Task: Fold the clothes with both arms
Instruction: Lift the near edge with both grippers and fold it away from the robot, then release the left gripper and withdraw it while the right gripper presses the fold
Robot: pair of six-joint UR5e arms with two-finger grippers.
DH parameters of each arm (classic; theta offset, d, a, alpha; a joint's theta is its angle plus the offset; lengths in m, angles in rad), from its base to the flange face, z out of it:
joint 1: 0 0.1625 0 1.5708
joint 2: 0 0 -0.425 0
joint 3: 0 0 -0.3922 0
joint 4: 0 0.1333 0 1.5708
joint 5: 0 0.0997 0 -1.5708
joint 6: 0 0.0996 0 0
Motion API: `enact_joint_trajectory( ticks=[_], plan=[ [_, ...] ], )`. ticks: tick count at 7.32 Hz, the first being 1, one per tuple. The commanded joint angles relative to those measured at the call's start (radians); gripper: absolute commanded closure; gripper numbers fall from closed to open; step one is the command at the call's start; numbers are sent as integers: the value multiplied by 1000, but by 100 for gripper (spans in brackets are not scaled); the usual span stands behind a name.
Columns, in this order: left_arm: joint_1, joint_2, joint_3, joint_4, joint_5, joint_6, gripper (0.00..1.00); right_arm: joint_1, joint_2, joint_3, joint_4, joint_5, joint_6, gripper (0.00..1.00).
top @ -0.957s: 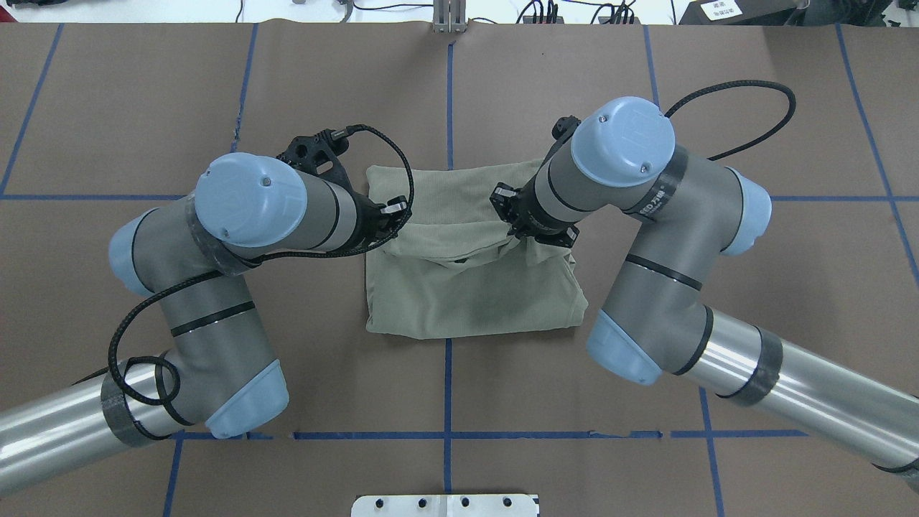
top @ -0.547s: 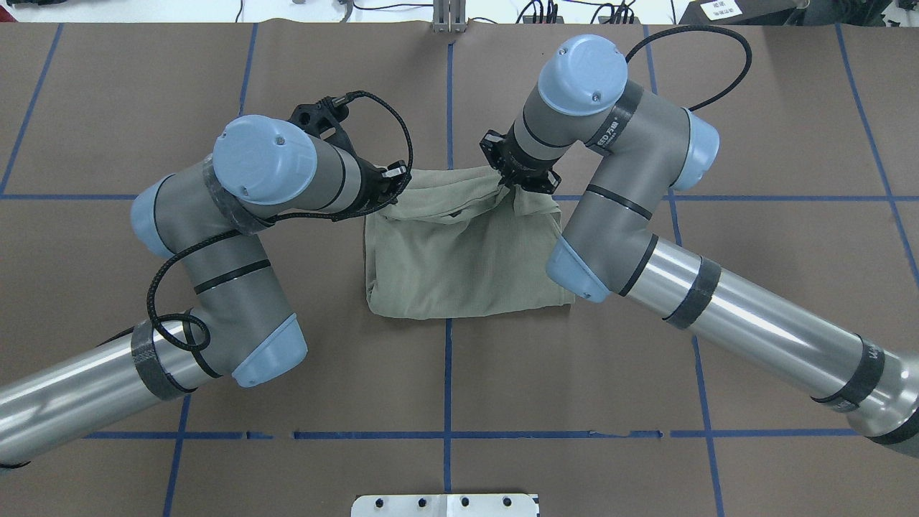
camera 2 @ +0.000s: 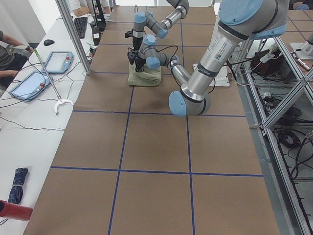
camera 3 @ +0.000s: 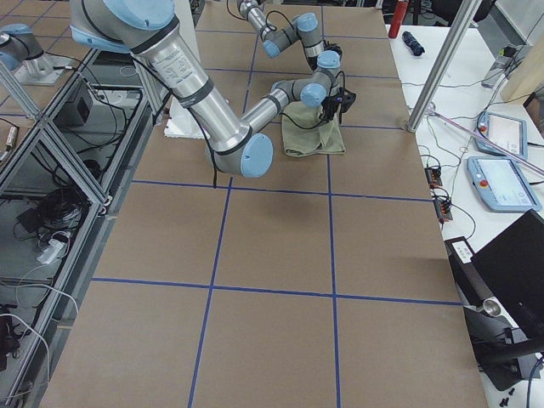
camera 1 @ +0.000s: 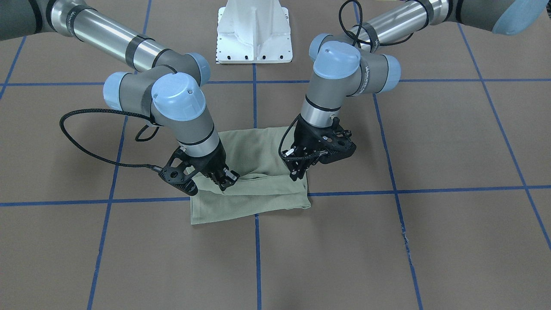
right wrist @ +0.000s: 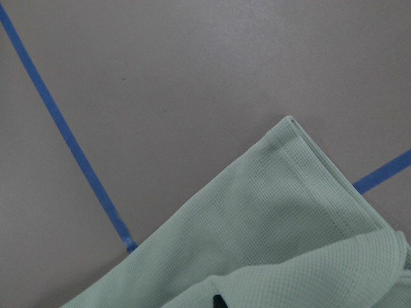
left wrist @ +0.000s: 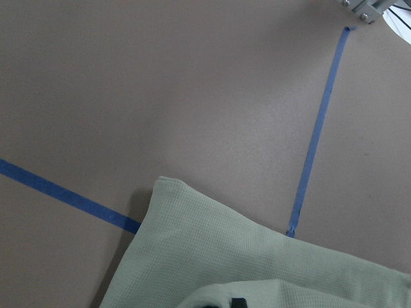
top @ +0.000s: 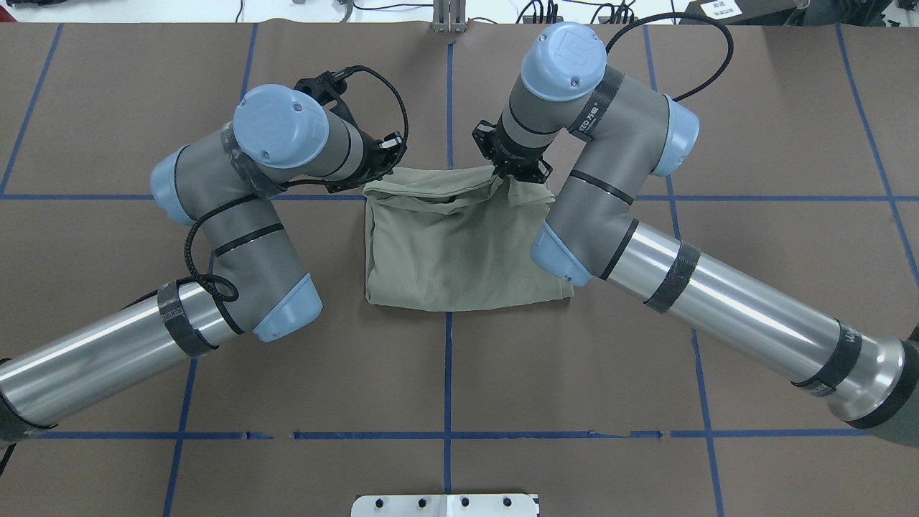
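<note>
The sage-green shirt (top: 459,251) lies folded into a rectangle at the table's middle. Its upper layer is doubled over toward the far edge. My left gripper (top: 379,172) is opening at that layer's left end, and my right gripper (top: 511,172) is opening at its right end. In the front-facing view the left gripper (camera 1: 296,173) and right gripper (camera 1: 224,181) are letting go of the raised fold just above the shirt (camera 1: 254,202). The left wrist view shows the shirt's (left wrist: 257,263) far corner flat on the table. The right wrist view shows the shirt's (right wrist: 276,212) other far corner.
Blue tape lines (top: 448,373) grid the brown table. The white pedestal base (camera 1: 254,32) stands at the robot's side. Side benches carry tablets (camera 2: 57,61) and a pendant (camera 3: 501,183), and metal posts (camera 2: 73,34) rise at the far edge.
Both grippers have moved away from the robot base, carrying the shirt's near layer over the rest toward its far edge. The arms have stretched out further.
</note>
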Motion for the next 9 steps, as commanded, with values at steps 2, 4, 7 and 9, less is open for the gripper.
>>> enact_joint_trajectory(
  ticks=[2,4,7,9],
  plan=[
    [-103,-22,62,-15,-62,91,0,16,0,-10,0,28,-48,0],
    [-202,16,36,-3,-223,255,0,-5,6,8,-3,68,-94,0],
    [-283,149,-86,1,-274,415,0,-126,1,21,-11,51,-224,0],
    [-291,165,-89,0,-275,418,0,-145,9,-5,-19,33,-317,0]
  ],
)
